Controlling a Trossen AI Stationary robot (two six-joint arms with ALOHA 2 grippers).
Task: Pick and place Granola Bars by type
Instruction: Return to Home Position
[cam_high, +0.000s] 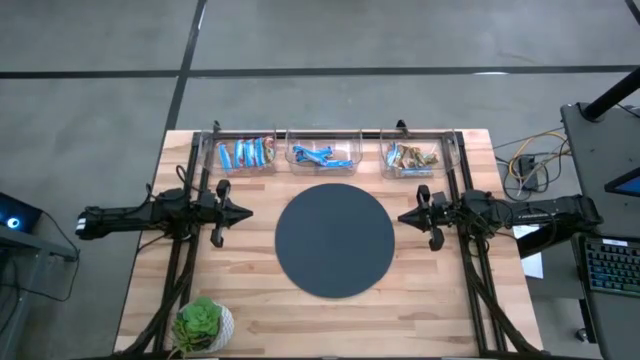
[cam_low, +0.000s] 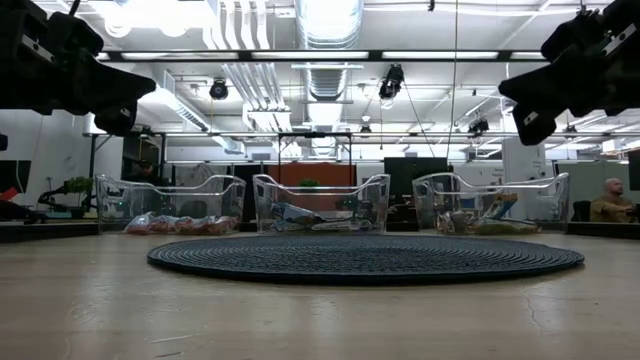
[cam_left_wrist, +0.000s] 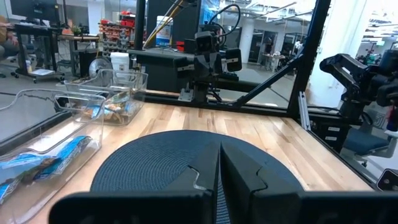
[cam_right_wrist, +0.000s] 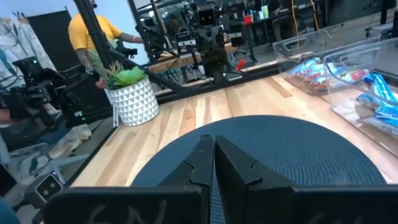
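Granola bars lie sorted in three clear bins along the table's far edge: blue-with-red bars in the left bin (cam_high: 246, 154), bright blue bars in the middle bin (cam_high: 321, 156), brown-tan bars in the right bin (cam_high: 410, 156). My left gripper (cam_high: 246, 212) hovers shut, holding nothing, left of the dark round mat (cam_high: 335, 239). My right gripper (cam_high: 403, 217) hovers shut and likewise holds nothing, right of the mat. In each wrist view the shut fingers (cam_left_wrist: 219, 177) (cam_right_wrist: 213, 163) point across the mat.
A potted succulent in a white pot (cam_high: 204, 325) stands at the table's near left corner. A black frame rail (cam_high: 330, 131) runs behind the bins. Bare wood lies near of the mat. A person in a yellow shirt (cam_right_wrist: 93, 34) stands beyond the table.
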